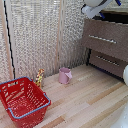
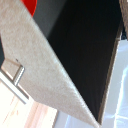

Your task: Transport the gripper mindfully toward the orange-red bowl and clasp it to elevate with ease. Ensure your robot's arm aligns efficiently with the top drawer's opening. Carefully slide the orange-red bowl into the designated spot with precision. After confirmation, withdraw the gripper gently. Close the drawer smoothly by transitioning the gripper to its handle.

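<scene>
Wood-plank floor, woven screen behind. Orange-red bowl [image 2: 30,6]: only sliver visible in wrist view, at top drawer [image 2: 85,55] opening; released. Gripper fingers at top of exterior view, open. Robot's arm [image 1: 96,7] above cabinet. You're likely at placement; next retract, reach handle [image 1: 102,39]. Red wire basket [image 1: 22,100] empty. Pink mug [image 1: 65,75] contents not visible.

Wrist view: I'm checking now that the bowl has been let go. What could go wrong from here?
1. Only a sliver of the bowl shows at the frame's corner, to one side in the dark drawer opening. It is already released inside the drawer, but might sit too near the edge.
2. The gripper fingers cannot be seen in this view, so a snag on the bowl would go unnoticed here.
3. The handle sits close by, and the arm could clip it when withdrawing.
</scene>
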Available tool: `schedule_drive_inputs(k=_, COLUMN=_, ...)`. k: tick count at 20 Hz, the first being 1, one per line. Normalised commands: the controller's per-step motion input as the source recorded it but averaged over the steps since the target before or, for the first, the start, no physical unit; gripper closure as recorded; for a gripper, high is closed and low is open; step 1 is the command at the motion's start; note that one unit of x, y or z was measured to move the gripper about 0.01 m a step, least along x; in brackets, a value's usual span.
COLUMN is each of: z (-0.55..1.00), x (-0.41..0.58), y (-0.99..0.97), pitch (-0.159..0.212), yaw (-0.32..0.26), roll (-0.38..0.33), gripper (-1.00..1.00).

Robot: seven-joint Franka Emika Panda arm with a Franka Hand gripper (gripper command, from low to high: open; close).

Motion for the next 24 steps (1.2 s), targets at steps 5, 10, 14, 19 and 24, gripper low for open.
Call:
schedule_drive_inputs(k=5, z=-0.45, x=0.227, y=0.04, pitch=0.032, yaw=0.2, roll=-0.356, gripper=-1.0)
schedule_drive_inputs(k=10, z=-0.45, x=0.156, y=0.0, pitch=0.055, yaw=0.274, roll=-0.271, gripper=-1.0)
schedule_drive_inputs(k=14, z=-0.19, x=-0.035, y=0.17, pitch=0.254, yaw=0.221, roll=-0.168, gripper=-1.0)
schedule_drive_inputs(k=19, z=-0.13, x=-0.206, y=0.22, pitch=0.355, yaw=0.182, roll=-0.168, gripper=-1.0)
schedule_drive_inputs(k=24, z=-0.19, x=0.046, y=0.09, pitch=0.18, yaw=0.173, roll=-0.157, gripper=-1.0)
